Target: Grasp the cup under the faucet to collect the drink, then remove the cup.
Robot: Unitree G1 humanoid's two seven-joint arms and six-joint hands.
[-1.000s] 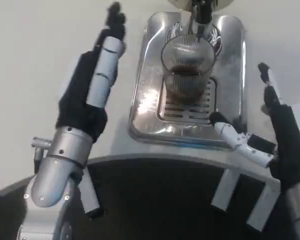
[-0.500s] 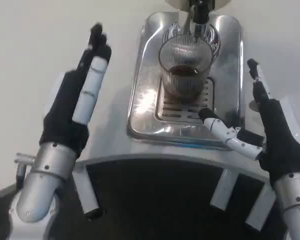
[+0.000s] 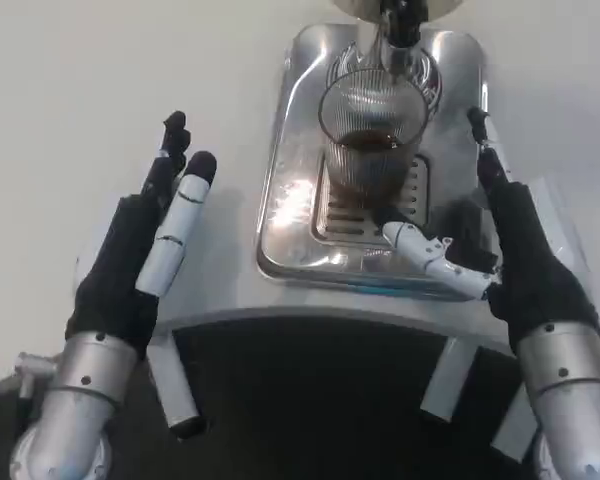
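Standing on the slotted grate of a shiny steel drip tray (image 3: 290, 215), a clear ribbed glass cup (image 3: 372, 135) sits directly beneath the dark faucet (image 3: 398, 22) at top centre. Cup is round, tapering a little toward its base, w/ fine vertical ridges catching the light; dark brown drink fills roughly its lower half. Tray is rectangular w/ rounded corners and a raised rim, polished enough to throw bright reflections, and it rests on the off-white curved-front table. Below that curve is a black panel w/ pale strips angled across it.

Right hand (image 3: 500, 250), black-palmed w/ white and black fingers, is at the tray's right side, fingers spread apart and holding nothing; its thumb (image 3: 425, 255) reaches across the tray's front toward the cup's base, close but whether touching can't be told. A long finger points up along the tray's right edge.

Left hand (image 3: 145, 250) is raised well left of the tray over the white table (image 3: 80, 80), fingers straight and near together, holding nothing. Silver forearms enter from both lower corners. Table surface is plain, matte, off-white.
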